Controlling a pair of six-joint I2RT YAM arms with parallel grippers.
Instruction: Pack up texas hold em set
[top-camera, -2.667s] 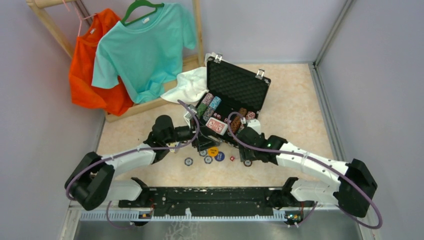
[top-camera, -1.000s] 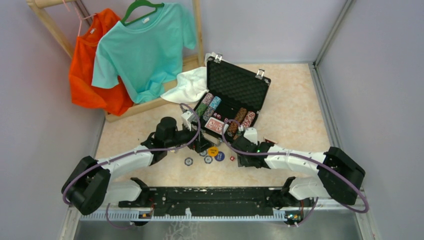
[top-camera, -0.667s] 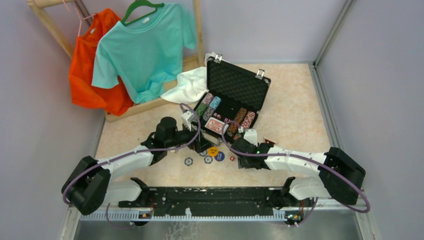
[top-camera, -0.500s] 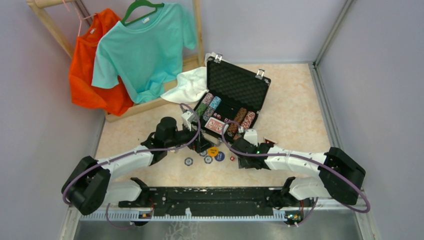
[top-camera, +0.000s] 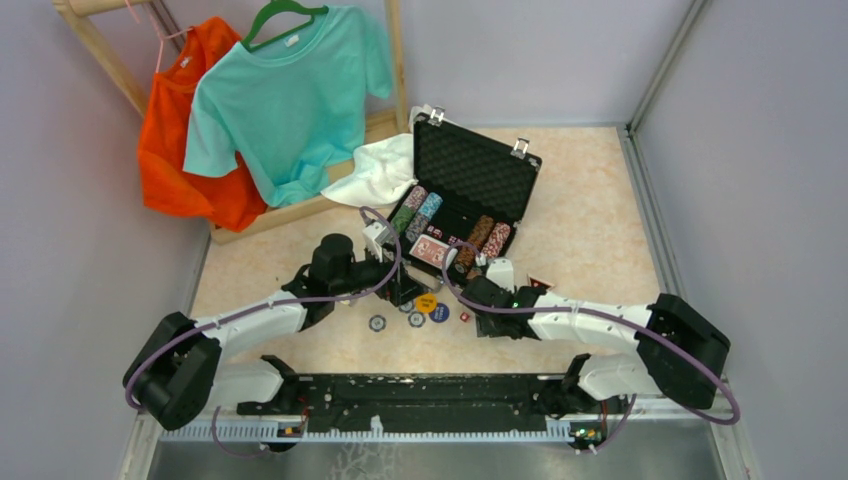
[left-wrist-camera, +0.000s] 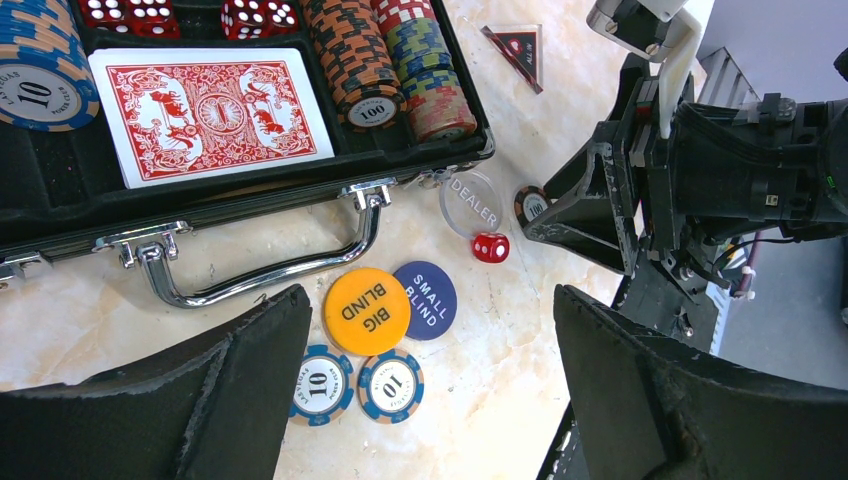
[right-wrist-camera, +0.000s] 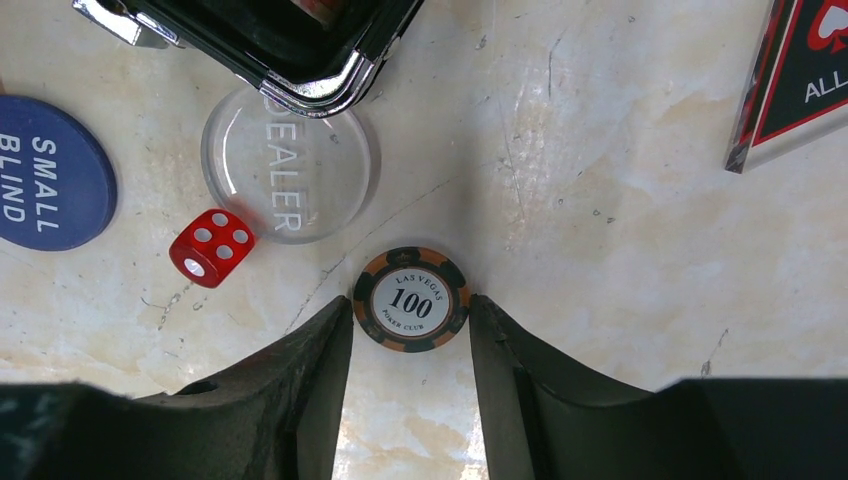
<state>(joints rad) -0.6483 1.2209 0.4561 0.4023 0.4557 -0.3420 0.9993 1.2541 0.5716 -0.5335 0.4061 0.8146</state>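
**Texas hold em set, part packed.** We list from the near edge of the tabletop outward.

**Loose, near centre**
- Two blue 10 chips (left-wrist-camera: 318, 383) lie side by side, with a third blue chip to their left.
- Just beyond them, the big blind button (left-wrist-camera: 367, 311) touches the small blind button (left-wrist-camera: 425, 299).
- The left gripper (left-wrist-camera: 430, 345) hangs over these with its fingers spread wide and nothing in it.

**Loose, a little to the right**
- One red die (left-wrist-camera: 490, 247) sits just beside the clear dealer button (left-wrist-camera: 470, 203), whose far rim lies under the case corner.
- One 100 chip (right-wrist-camera: 410, 298) lies flat on the tabletop. The right gripper (right-wrist-camera: 410, 325) is lowered around it, a finger against each side of its rim.
- Further right lies the all-in marker (left-wrist-camera: 522, 50).

**Packed**
- The case (top-camera: 475, 175) stands toward the far edge with its lid upright and its handle (left-wrist-camera: 270, 270) facing us.
- Inside we count chip rows (left-wrist-camera: 352, 60) to left and right, a red deck (left-wrist-camera: 210, 110) and dice (left-wrist-camera: 150, 12).
- We see no blue deck.

**Progress**
- We judge the larger part done.
- At least nine loose pieces in view remain to go in, then the lid and latches.

**Room**
- Both wrists work the same patch in front of the case, and we judge clearance tight there.
- The case's front edge and handle hem in the buttons on the far side.
- The right side of the tabletop lies open.
- A white cloth (top-camera: 380, 170) lies just beside the case on its left.
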